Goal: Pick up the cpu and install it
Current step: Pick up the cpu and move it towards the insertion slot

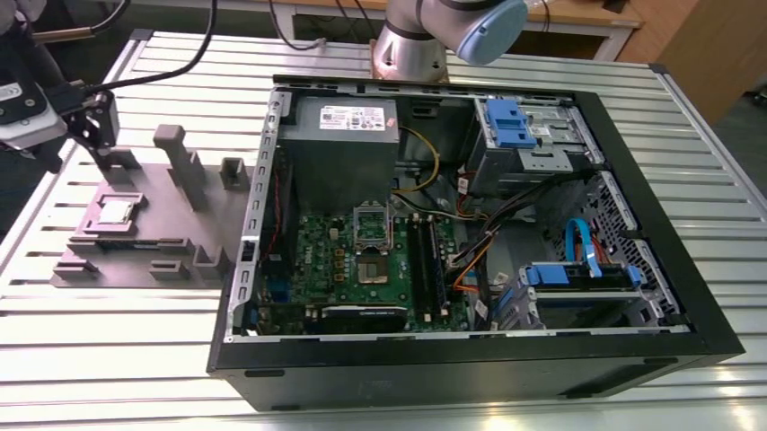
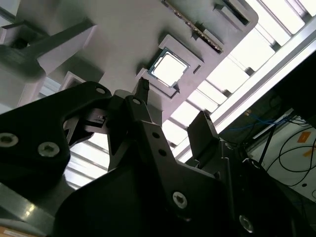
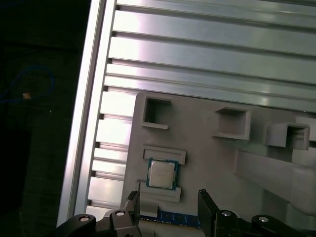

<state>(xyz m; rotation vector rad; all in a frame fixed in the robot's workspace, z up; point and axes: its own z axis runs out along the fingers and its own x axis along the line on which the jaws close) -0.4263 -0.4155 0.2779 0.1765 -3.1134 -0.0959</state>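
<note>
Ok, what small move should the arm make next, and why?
Probably ease down towards the cpu: it lies seated in the grey holder, roughly in line with the gap between the open fingers, which hang above it, not touching.

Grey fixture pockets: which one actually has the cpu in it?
The framed pocket nearest the open claw holds the cpu, silvery top up. The other walled square pockets farther along the grey fixture are empty.
</note>
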